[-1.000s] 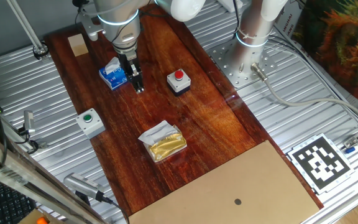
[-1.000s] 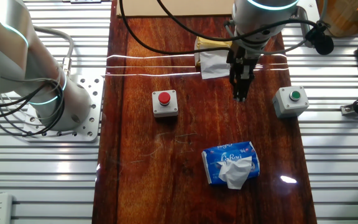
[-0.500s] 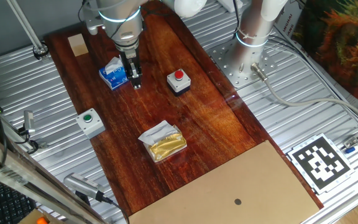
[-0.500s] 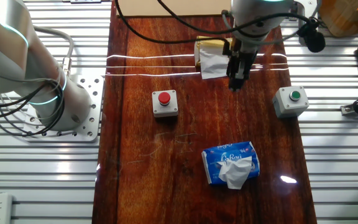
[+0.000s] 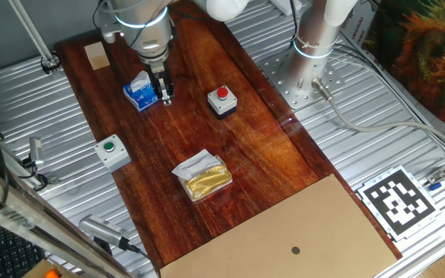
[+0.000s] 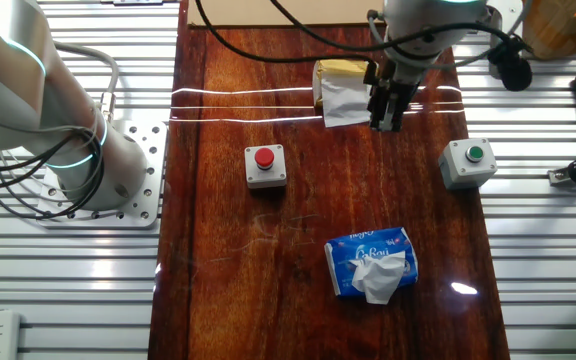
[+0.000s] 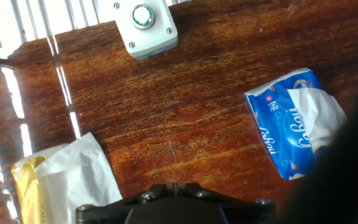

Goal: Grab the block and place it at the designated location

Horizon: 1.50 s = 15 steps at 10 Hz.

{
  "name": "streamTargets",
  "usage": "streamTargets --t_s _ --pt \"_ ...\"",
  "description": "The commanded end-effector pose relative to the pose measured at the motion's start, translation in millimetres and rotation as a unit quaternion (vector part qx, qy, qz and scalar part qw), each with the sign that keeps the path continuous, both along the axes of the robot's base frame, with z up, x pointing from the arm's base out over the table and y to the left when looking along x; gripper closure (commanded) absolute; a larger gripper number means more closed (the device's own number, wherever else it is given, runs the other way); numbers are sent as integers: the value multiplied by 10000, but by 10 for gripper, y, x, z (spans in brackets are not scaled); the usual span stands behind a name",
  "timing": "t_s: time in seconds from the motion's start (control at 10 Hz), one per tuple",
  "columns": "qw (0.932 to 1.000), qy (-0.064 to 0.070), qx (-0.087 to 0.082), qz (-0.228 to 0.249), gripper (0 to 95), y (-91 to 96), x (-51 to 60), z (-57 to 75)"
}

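The block [image 5: 95,55] is a small tan wooden cube at the far left corner of the dark wooden board. It does not show in the other two views. The designated location is the tan cardboard sheet [image 5: 315,224] with a dark dot, at the near end of the board; its edge also shows in the other fixed view [image 6: 233,10]. My gripper [image 5: 164,96] hangs above the board beside a blue tissue pack, well short of the block. Its fingers are together and hold nothing. It also shows in the other fixed view [image 6: 385,122] and in the hand view [image 7: 174,185].
A blue tissue pack [image 5: 140,91] lies just left of the gripper. A red-button box [image 5: 222,101], a green-button box [image 5: 112,151] and a gold packet with white paper [image 5: 201,176] sit on the board [image 5: 269,154]. Ribbed metal table surrounds it.
The gripper has shifted a little toward the tissue pack, still shut. Nothing on the board has moved.
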<state>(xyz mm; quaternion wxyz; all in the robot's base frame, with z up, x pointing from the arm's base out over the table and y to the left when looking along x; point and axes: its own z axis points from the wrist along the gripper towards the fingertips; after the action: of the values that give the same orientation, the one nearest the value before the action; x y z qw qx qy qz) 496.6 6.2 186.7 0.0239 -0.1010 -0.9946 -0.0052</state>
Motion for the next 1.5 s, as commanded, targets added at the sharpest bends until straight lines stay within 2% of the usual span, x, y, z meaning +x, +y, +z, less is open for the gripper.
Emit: streamTargets --t_s 0.1,0.4,0.7,0.8,0.9,1.0,1.3,1.5 --pt "10000 54 1 -4 950 0 0 -1" --pt "9999 72 -11 69 950 -61 -4 -43" --pt "9995 37 7 307 950 -373 -59 -215" --pt "9987 20 -6 505 950 -619 -114 -304" --pt "9983 -1 8 579 950 -744 -136 -339" --pt "9970 -12 21 772 950 -1032 -146 -406" --pt "9942 4 20 1075 950 -1634 -16 -477" --pt "9924 -18 30 1231 950 -1978 -13 -524"
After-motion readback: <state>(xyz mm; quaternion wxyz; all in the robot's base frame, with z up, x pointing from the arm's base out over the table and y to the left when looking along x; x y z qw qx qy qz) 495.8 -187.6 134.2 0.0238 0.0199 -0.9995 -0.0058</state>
